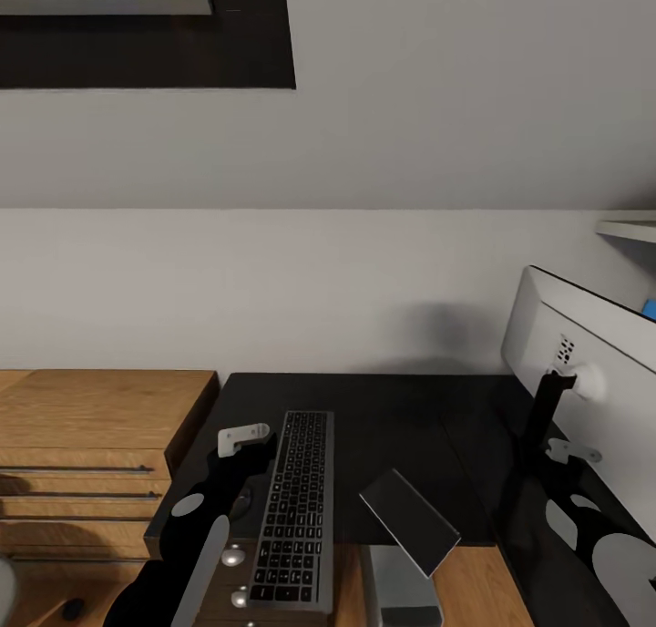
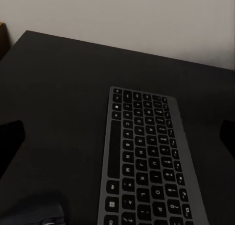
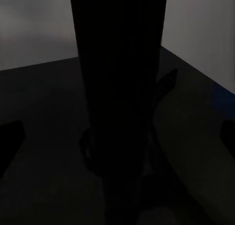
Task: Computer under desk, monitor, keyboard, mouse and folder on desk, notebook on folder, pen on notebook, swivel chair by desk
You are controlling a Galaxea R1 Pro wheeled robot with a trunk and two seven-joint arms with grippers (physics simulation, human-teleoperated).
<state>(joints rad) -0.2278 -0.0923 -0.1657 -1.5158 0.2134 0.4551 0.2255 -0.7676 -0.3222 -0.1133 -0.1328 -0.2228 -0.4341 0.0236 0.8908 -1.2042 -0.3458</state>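
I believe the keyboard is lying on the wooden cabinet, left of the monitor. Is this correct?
Not quite. The keyboard lies on the black desk, not on the wooden cabinet; the head view shows this. It is indeed left of the monitor.

A grey keyboard (image 1: 293, 508) with dark keys lies flat on the black desk (image 1: 401, 417), a dark notebook (image 1: 410, 508) just beside it, and the monitor (image 1: 583, 354) shows its white back.

Black desk (image 1: 401, 417) — bears keyboard (image 1: 294, 508); monitor (image 1: 583, 354); notebook (image 1: 410, 508).
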